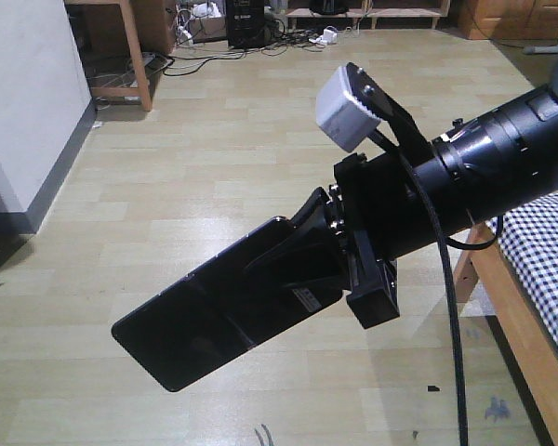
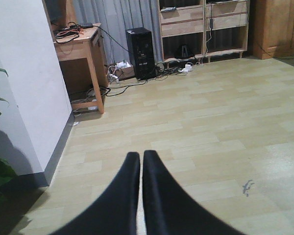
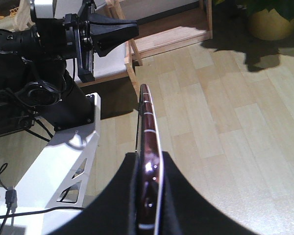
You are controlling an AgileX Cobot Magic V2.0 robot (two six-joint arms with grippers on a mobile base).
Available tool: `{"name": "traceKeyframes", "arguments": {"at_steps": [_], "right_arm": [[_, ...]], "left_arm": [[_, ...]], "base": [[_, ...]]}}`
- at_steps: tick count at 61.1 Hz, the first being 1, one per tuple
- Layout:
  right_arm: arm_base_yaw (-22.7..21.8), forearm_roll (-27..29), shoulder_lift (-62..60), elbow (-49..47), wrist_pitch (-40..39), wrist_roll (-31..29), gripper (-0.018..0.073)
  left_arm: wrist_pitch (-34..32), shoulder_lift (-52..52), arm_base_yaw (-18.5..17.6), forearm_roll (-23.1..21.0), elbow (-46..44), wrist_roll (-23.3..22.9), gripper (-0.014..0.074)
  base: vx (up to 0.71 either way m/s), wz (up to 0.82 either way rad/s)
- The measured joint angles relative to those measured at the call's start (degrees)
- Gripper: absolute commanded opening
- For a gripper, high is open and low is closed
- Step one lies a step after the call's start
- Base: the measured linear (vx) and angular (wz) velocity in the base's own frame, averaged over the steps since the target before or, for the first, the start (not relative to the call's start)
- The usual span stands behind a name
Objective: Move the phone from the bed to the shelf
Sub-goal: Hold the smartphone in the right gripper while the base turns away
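The right hand (image 3: 148, 157) is clamping the phone (image 1: 181, 339) between its two black fingers, holding it over the pale floor (image 1: 214, 158) at the lower centre of the front view. The slab is tilting down toward the lower left. The checked bed (image 1: 551, 251) is sitting at the right edge, apart from it. The left hand (image 2: 141, 169) is carrying nothing, fingers pressed nearly together. The shelf (image 2: 204, 29) is standing at the upper right of the left wrist view
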Motion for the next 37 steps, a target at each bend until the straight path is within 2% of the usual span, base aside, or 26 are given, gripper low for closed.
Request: {"name": "traceKeyframes", "arguments": {"at_steps": [37], "right_arm": [[0.0,0.0,0.0,0.0,0.0,0.0,-0.0002]], "left_arm": [[0.0,0.0,0.0,0.0,0.0,0.0,0.0001]], "base": [[0.22,-0.01]]}}
